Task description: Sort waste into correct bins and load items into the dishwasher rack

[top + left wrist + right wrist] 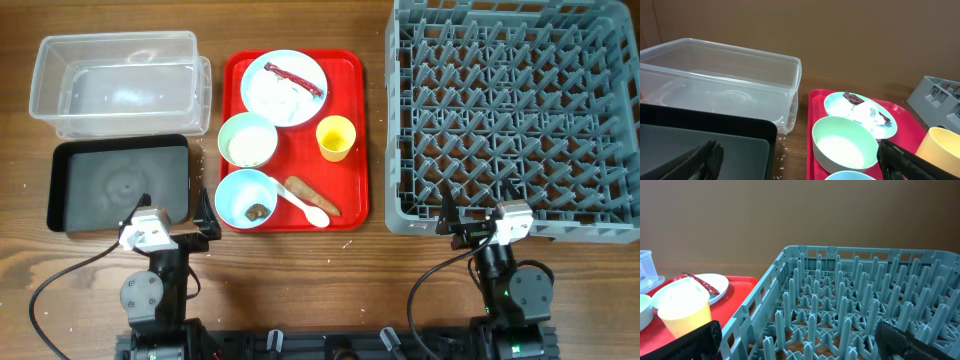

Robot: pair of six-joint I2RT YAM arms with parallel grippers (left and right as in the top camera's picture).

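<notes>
On the red serving tray (350, 180) a pale blue plate (256, 84) carries a red wrapper (295, 78) and white tissue (284, 101). Below it sit a pale green bowl (226, 136) with rice grains, a yellow cup (335, 138), a light blue bowl (222, 195) with brown scraps (258, 211), a white spoon (305, 207) and a long brown piece (312, 195). The clear tub (45, 80) and black tray (118, 183) lie left, the grey rack (400, 120) right. My left gripper (172, 212) is open near the black tray. My right gripper (480, 215) is open at the rack's front edge.
Loose rice grains (780, 152) lie on the wood between the black tray and the red serving tray. The rack's upright pegs (850, 305) fill the right wrist view. Cables loop back from both grippers beside the arms.
</notes>
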